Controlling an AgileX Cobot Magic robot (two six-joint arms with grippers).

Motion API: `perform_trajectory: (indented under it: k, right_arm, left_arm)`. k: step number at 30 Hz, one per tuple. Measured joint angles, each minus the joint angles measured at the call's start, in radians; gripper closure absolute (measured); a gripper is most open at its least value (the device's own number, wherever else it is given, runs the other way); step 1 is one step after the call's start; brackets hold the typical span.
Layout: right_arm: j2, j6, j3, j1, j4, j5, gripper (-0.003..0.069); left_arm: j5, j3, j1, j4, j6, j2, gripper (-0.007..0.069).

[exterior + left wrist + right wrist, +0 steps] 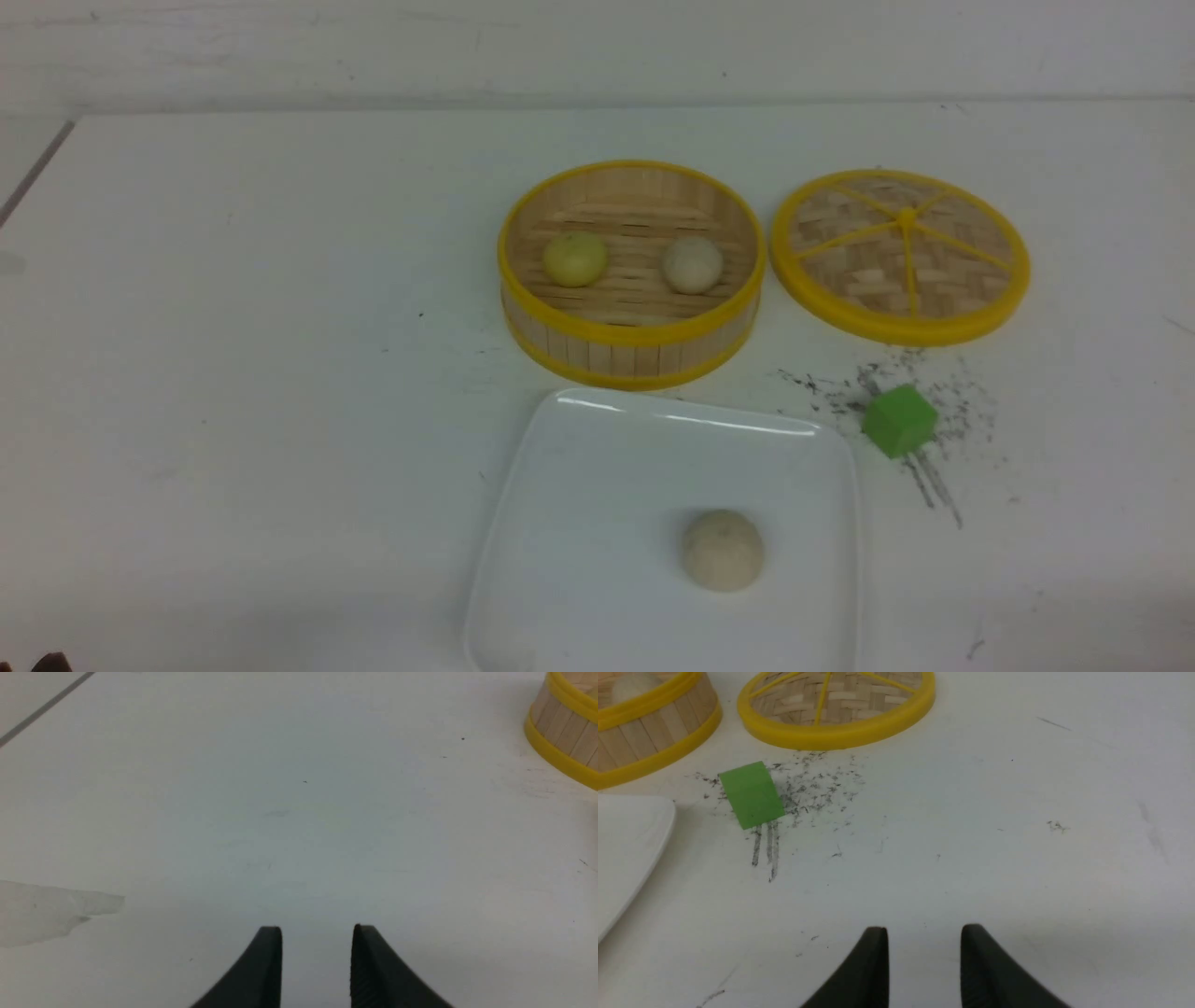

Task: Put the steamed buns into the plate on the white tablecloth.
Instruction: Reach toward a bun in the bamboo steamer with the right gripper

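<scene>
We see speckled bun (721,549) on plate (560,523); yellow bun (575,259) + 2nd speckled bun (692,264) in steamer (635,359) behind it. Lid (901,254), green cube (899,421) to plate's right on scuffed white tablecloth (233,327). Left claw (316,927), right claw (924,927) spread, empty.

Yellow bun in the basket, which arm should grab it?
Probably the left: the yellow bun sits at the left of the basket, and the left gripper is open and empty. The pale bun suits the right.

Lab-style test bench: scuffed white tablecloth (233,373)
</scene>
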Motion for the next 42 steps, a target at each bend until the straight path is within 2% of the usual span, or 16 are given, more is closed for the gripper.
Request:
perform_trajectory:
  k: [20, 27, 30, 34, 38, 42]
  right_arm:
    - [0.0, 0.004, 0.0, 0.0, 0.004, 0.0, 0.0419]
    - [0.0, 0.21, 0.002, 0.0, 0.334, 0.002, 0.0419]
    - [0.0, 0.249, 0.005, 0.0, 0.399, 0.003, 0.0419]
    - [0.0, 0.258, 0.006, 0.0, 0.427, 0.002, 0.0419]
    - [0.0, 0.261, 0.008, 0.0, 0.437, -0.008, 0.0419]
    - [0.0, 0.261, 0.009, 0.0, 0.535, -0.058, 0.0419]
  left_arm:
    - [0.0, 0.0, 0.0, -0.017, -0.022, 0.0, 0.0384]
    - [0.004, 0.0, 0.0, -0.464, -0.424, 0.0, 0.0384]
    - [0.008, 0.001, 0.0, -0.559, -0.52, 0.0, 0.0384]
    - [0.007, 0.003, 0.0, -0.596, -0.572, 0.0, 0.0384]
    - [-0.021, 0.003, 0.0, -0.572, -0.574, 0.0, 0.0384]
    - [-0.059, 0.003, 0.0, -0.554, -0.57, 0.0, 0.0384]
